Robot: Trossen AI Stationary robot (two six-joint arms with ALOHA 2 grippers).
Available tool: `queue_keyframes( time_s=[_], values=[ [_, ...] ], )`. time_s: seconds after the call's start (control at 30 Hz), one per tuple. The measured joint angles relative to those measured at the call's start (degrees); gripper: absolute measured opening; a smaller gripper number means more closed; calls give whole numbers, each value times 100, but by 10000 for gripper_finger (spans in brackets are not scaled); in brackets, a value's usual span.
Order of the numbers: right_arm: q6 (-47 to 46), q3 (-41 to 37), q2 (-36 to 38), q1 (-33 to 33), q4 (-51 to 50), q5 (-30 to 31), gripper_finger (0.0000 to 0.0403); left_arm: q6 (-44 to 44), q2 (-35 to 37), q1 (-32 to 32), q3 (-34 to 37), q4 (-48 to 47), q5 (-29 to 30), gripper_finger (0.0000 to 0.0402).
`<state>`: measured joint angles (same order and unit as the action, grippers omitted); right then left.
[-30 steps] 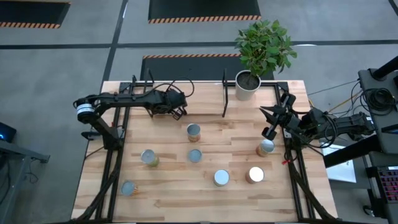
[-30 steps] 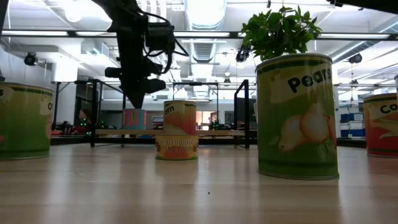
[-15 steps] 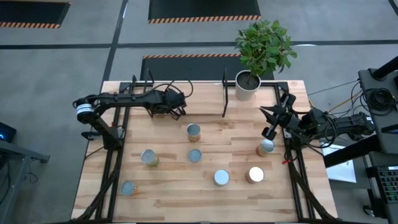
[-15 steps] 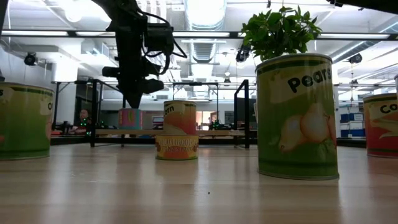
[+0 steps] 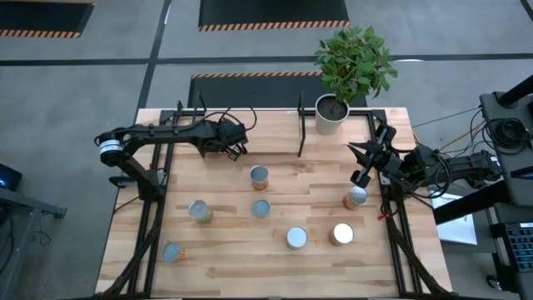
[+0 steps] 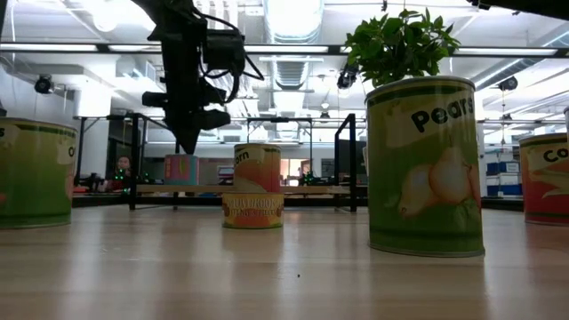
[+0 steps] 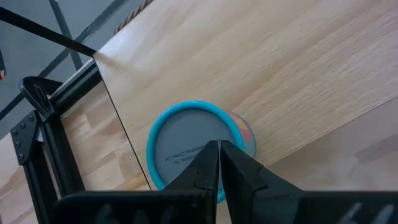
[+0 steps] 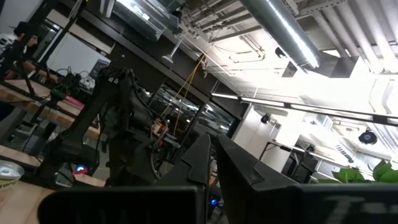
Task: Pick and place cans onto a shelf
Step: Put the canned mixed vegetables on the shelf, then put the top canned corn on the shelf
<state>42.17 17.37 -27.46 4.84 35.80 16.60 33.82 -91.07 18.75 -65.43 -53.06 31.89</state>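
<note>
Left gripper point(image 5: 241, 147) hangs above the shelf point(image 5: 250, 136) at the table's point(image 5: 225, 258) far left, fingers point(image 7: 239, 168) pressed together and holding nothing. Directly below them, in the left wrist view, stands a blue-rimmed can point(image 7: 193, 146) on the wooden board (its top is closed, so the contents cannot be seen). The low view shows the same can point(image 6: 181, 169) resting upright on the shelf board point(image 6: 240, 188), beneath the gripper point(image 6: 188, 138).

Right gripper point(image 5: 360, 163) is raised at the table's right edge, above and just beyond a can point(image 5: 356, 197); its fingers point(image 8: 233, 165) are closed together, empty, and point out across the room.

Loose cans on the tabletop, nearest first:
- one at the near left corner point(image 5: 172, 252);
- two at the near right, standing close together point(image 5: 296, 238) point(image 5: 341, 234);
- one at left centre point(image 5: 200, 211);
- one at centre point(image 5: 261, 207);
- one farther back point(image 5: 259, 175), in front of the shelf.

All stand upright, apart from one another, tops sealed.

Beside the shelf's right end, a white pot point(image 5: 331, 114) holds a leafy green plant point(image 5: 355, 60).
</note>
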Motion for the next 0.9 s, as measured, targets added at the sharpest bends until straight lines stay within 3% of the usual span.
queue_keyframes(
  time_s=[0.17,0.33,0.6,0.73,0.9],
  values=[
    [-7,0,0,0,-75,8,18,-21,190,-491,0,25,335,0],
    [-4,-1,0,0,-79,15,18,-440,409,-1765,0,359,843,0],
    [-14,8,0,0,-85,5,18,-2830,664,-3848,249,2091,-6,0],
    [-155,63,-77,0,-82,-6,18,-3200,1150,-4136,725,2876,-337,0],
    [-509,112,-300,0,-97,-7,18,-4063,2072,-4074,2023,4666,-1487,0]
  ],
)
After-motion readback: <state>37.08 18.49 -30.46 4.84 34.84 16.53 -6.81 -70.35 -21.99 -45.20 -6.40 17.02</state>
